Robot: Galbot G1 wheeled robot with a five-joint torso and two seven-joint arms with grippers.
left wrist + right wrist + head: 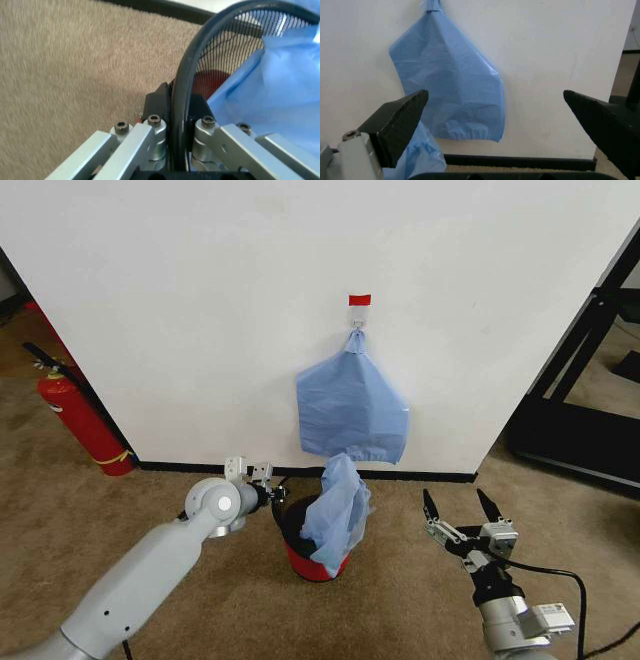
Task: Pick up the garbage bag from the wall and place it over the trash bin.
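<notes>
The left claw (175,112) was clamped on the trash bin (296,552) rim; the garbage bag (338,510) draped inside. The right claw (462,505) stood apart, fingers spread.

Hidden and cut-off parts around the bin

The garbage bag (336,510) covers the 3 o'clock side of the trash bin (296,532); the left gripper (175,123) hides the rim between its jaws, and the fire extinguisher (85,425) is partly behind the wall (200,300).

The scene is evenly and softly lit, with the wall (200,300) rendered bright and free of glare. Faint shadows are cast beneath the hanging bags (352,412). The carpet (65,75) is blurred in the left wrist view.
</notes>
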